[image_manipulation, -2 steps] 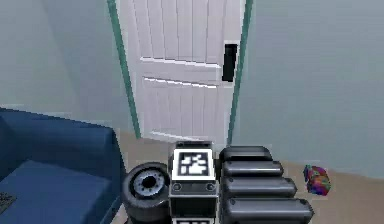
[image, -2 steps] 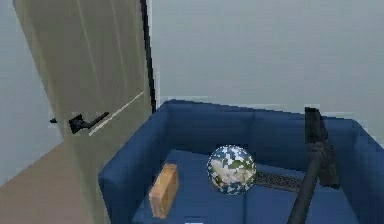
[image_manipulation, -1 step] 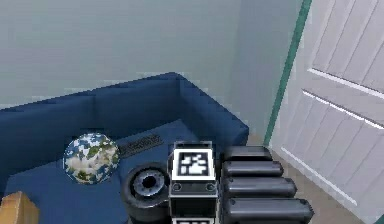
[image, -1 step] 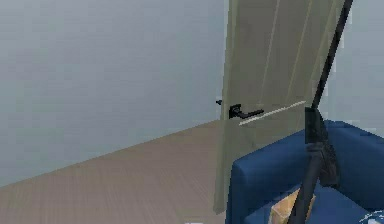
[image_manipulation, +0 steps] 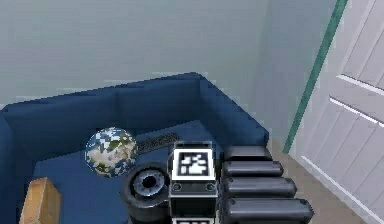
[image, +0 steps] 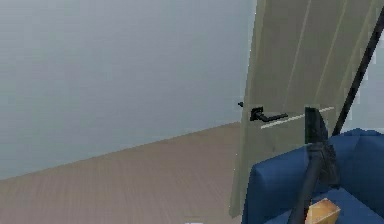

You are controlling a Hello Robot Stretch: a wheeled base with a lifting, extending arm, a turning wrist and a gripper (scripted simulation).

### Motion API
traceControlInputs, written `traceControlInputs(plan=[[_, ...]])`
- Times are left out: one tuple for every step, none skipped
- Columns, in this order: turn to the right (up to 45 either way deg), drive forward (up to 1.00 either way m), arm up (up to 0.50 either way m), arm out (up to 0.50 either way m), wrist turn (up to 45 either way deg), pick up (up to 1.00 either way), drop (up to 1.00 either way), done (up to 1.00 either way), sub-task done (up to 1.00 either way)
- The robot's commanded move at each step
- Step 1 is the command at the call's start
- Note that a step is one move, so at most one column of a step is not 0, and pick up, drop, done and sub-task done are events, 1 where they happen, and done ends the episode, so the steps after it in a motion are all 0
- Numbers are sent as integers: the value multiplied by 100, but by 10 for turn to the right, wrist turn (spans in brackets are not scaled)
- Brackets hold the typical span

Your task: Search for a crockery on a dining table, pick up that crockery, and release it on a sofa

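One blue sofa spread from 9 o'clock across the middle of the arm side view, its back running along the pale wall and one armrest dropping toward 3 o'clock. On its seat, at about 9 o'clock from centre, sat a round thing mottled blue, green and white. Its shape did not tell whether it was the crockery. A flat dark thing lay just beside it at its 3 o'clock, and a tan box stood at the view's 8 o'clock.

The arm rose from 6 o'clock as stacked dark segments, with a white square at its far end. The gripper showed as a dark round body at that square's 8 o'clock, over the sofa seat. The round thing was near it, at the gripper's 10 o'clock. I could not make out the fingers, so I could not tell whether the gripper held anything, nor whether it touched the round thing. A white panelled door stood at 3 o'clock behind a teal strip.

In the forward view a cream door with a dark handle stood at 2 o'clock, against a pale wall and wooden floor. The sofa showed again at 5 o'clock, with a dark slanting pole in front of it.
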Motion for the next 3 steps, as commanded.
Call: traceControlInputs(plan=[[0,0,0,48,0,0,0,0,0],[0,0,0,0,390,0,0,0,0],[0,0,-36,0,0,0,0,0,0]])
